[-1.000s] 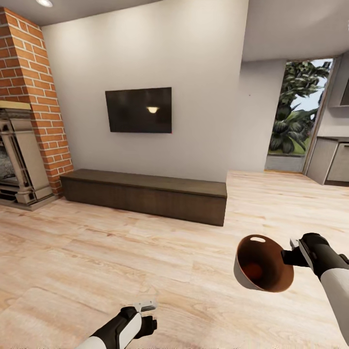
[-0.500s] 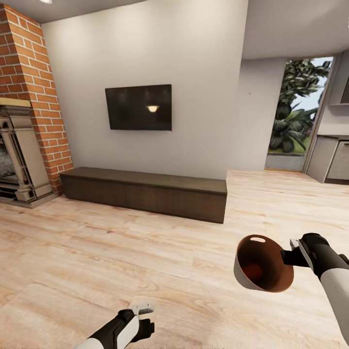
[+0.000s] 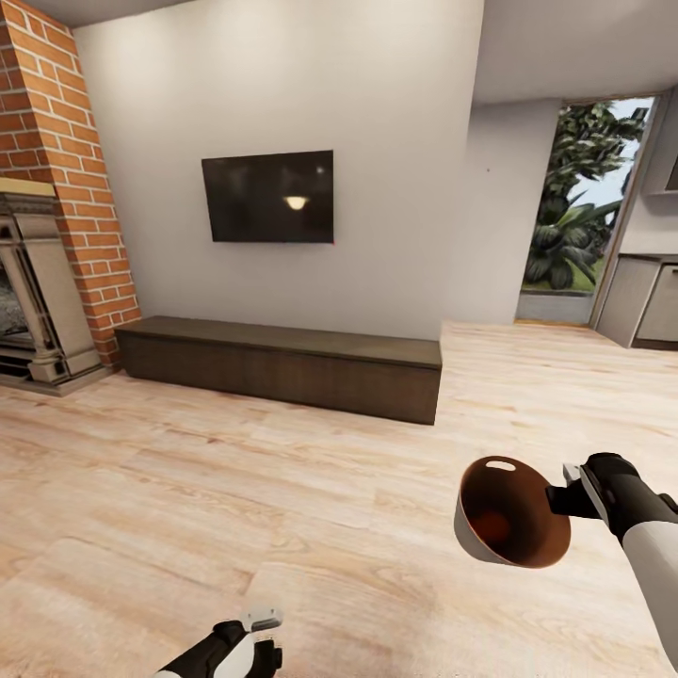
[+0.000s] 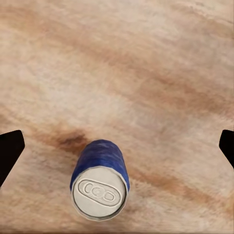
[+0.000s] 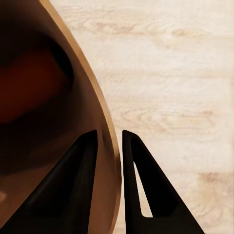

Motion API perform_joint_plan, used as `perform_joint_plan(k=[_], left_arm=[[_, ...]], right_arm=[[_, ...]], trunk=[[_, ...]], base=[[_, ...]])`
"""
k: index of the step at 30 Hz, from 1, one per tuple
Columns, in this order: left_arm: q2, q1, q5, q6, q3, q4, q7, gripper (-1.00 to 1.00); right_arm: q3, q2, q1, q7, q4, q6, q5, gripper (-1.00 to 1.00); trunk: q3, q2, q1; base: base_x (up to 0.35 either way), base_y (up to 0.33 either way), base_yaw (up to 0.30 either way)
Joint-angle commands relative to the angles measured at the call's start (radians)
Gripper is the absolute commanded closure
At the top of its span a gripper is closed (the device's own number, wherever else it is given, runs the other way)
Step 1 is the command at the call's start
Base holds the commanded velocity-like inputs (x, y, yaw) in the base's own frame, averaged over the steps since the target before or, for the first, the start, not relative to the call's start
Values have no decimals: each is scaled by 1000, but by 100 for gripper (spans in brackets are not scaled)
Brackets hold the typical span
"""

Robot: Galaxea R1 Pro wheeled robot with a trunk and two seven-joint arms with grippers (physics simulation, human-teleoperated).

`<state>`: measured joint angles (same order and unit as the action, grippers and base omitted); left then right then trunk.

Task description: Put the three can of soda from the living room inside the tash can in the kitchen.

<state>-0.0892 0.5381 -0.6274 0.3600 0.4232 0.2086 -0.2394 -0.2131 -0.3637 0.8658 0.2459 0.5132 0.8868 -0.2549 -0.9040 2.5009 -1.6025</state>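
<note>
The tash can (image 3: 511, 524) is pinched by its rim in the right pincer (image 5: 109, 146) and carried tilted. A can of soda (image 4: 100, 180) stands on the floor (image 4: 146, 73) between the spread left pincer (image 3: 252, 629) tips. Being light, rigid and smooth, it is best gripped mid-body.

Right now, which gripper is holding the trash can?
The right gripper: it pinches the trash can by its rim. The left gripper is open above a soda can, gripping nothing.

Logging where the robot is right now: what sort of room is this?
Likely a living room: a wall-mounted TV above a low dark media bench, and a brick fireplace. Grey kitchen cabinets show beyond.
</note>
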Motion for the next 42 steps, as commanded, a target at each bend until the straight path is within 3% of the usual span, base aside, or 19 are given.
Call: perform_joint_plan(k=[1, 6, 16, 24, 36, 42], left_arm=[[0, 0, 0, -2, 0, -2, 0, -100], [-2, -10, 1, -15, 3, -7, -1, -100], [-2, -24, 2, -48, 3, -8, -1, -100], [-3, -26, 2, -51, 4, -8, 0, -100], [-3, -37, 3, -102, 4, -8, 0, -100], [-3, -41, 4, -104, 6, -8, 0, -100]], right_arm=[[-2, 0, 1, 3, 1, 1, 16, 100], [-2, 0, 1, 3, 1, 1, 16, 100], [-2, 0, 1, 2, 1, 1, 16, 100], [12, 0, 1, 2, 1, 1, 16, 100], [18, 0, 0, 3, 1, 1, 18, 100], [18, -1, 1, 3, 1, 1, 18, 100]], trunk=[[-4, 0, 0], [-23, 2, -3], [-23, 2, -3], [-54, 4, -6], [-54, 4, -6], [-77, 5, -9]], base=[[0, 0, 0], [0, 0, 0], [0, 0, 0], [0, 0, 0], [0, 0, 0], [0, 0, 0]])
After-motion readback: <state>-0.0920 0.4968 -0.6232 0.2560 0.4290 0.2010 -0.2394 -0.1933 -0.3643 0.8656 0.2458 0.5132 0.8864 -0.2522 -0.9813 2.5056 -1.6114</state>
